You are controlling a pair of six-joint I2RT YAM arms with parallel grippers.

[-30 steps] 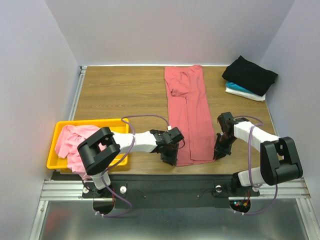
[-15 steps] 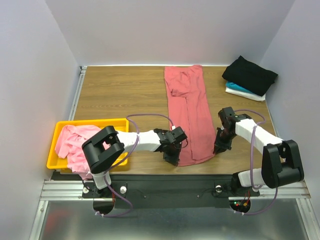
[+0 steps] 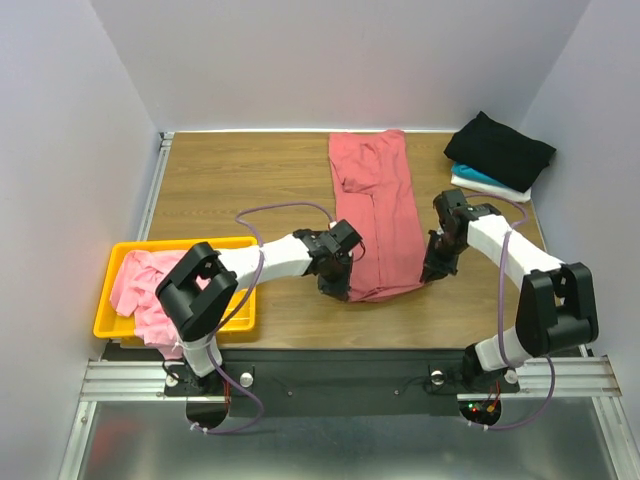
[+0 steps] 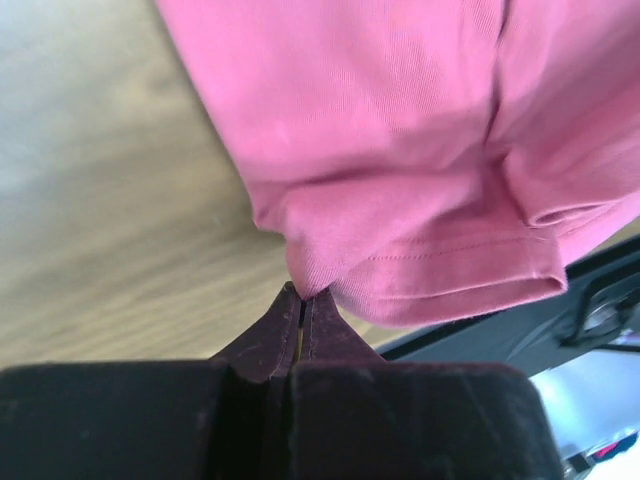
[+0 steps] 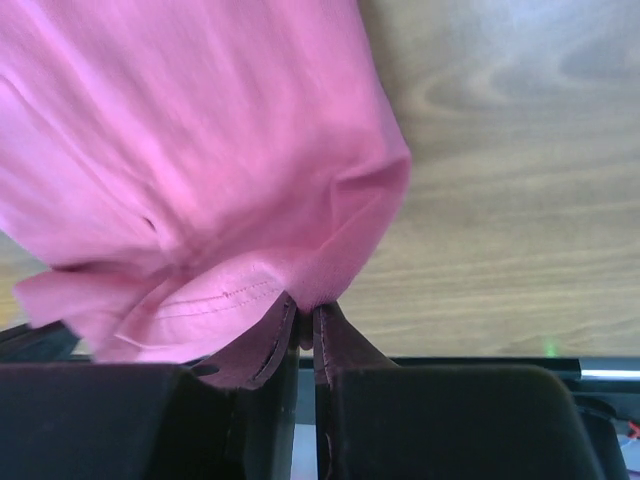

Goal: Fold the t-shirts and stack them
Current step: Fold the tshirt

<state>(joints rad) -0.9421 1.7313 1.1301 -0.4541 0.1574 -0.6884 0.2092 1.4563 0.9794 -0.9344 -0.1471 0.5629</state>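
Note:
The dusty-red t-shirt (image 3: 375, 215) lies as a long narrow strip down the middle of the table. My left gripper (image 3: 338, 287) is shut on its near left corner (image 4: 320, 270), lifted off the wood. My right gripper (image 3: 432, 270) is shut on its near right corner (image 5: 345, 270), also lifted. The near hem is raised and drawn back over the strip. A black t-shirt (image 3: 499, 150) lies folded at the back right. A light pink t-shirt (image 3: 150, 285) is bunched in the yellow basket (image 3: 235, 245).
The black shirt rests on a folded teal and white cloth (image 3: 487, 182). The yellow basket stands at the near left edge. Bare wooden table (image 3: 240, 190) lies left of the red shirt. Grey walls close in the back and sides.
Both grippers have moved away from the near edge toward the back, carrying the red shirt's near hem with them. The strip's near end now sits farther from the table's front edge.

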